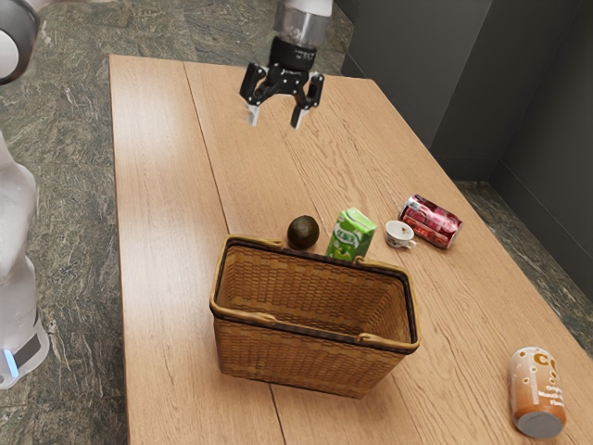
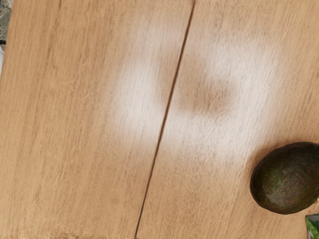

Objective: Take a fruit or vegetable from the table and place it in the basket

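Exterior view: black two-finger gripper (image 1: 275, 118) held up over the far part of the wooden table (image 1: 157, 232), fingers pointing down. Claw state: wide, the two fingertips standing well apart with a clear gap between them.

Task item: dark avocado (image 1: 303, 233), resting on the tabletop outside the basket, just past the far rim of the wicker basket (image 1: 296, 357). Contact between avocado and basket cannot be determined. Basket upright, its handles folded down along the rim.

Neighbouring items: green carton (image 1: 351, 235) near the avocado, on the side toward the exterior view's right, also by the far rim. Next in that direction, a small patterned white cup (image 1: 399, 234), then a dark red can (image 1: 431, 221) lying on its side close to the cup. Orange and white can (image 1: 537, 394) well apart from the others, near the exterior view's lower right corner; whether it stands or lies is uncertain.

Wrist view: bare wood grain with a dark seam (image 2: 165, 117) running across; avocado rounded, dark green-brown and mottled, partly cut off by the frame, a corner of the green carton near it.
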`<action>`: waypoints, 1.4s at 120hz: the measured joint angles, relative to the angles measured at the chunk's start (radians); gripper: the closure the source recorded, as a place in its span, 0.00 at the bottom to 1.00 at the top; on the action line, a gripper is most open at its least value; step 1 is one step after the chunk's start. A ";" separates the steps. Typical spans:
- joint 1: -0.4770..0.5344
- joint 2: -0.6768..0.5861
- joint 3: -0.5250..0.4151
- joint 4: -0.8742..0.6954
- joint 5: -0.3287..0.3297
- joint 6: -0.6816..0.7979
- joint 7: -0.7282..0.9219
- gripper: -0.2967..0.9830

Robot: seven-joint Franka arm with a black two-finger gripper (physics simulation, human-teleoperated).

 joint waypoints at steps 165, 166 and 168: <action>0.108 0.053 -0.118 -0.361 -0.093 0.560 0.509 0.23; 0.108 0.054 -0.118 -0.362 -0.094 0.563 0.513 0.23; 0.109 0.056 -0.119 -0.363 -0.096 0.567 0.520 0.23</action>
